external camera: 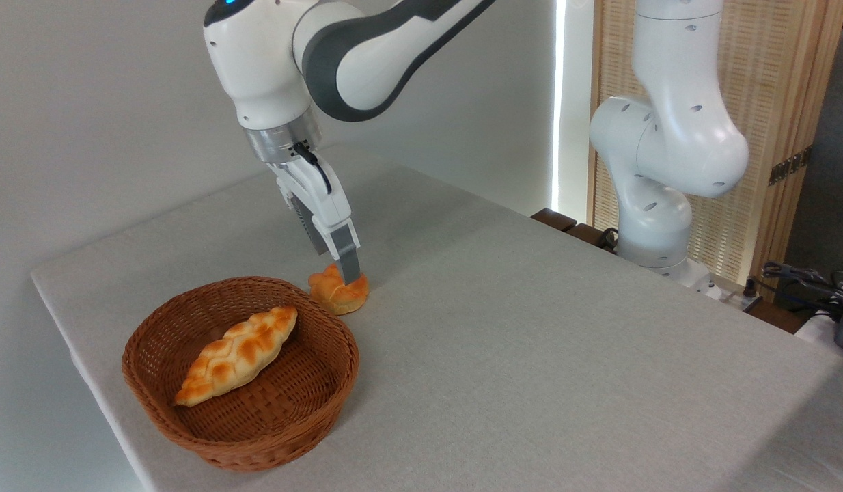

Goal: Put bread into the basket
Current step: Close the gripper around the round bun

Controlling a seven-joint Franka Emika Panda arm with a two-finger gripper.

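Observation:
The bread (336, 292), a small golden-orange bun with a knobbly top, sits on the table just beyond the far right rim of the basket (155, 403). The basket is brown woven wicker with low sides. My gripper (350, 273) comes down at a slant from the upper left, and its fingertips reach the top of the bun. One grey finger (346, 256) shows in front of the bun, and the other finger shows behind that one, to its left. The fingers are wide open and are not gripping the bun.
A long braided loaf (237, 355) lies inside the basket. The table's left edge runs close by the basket. The arm's white base (657, 225) stands at the table's far right, with cables (804, 280) beside it.

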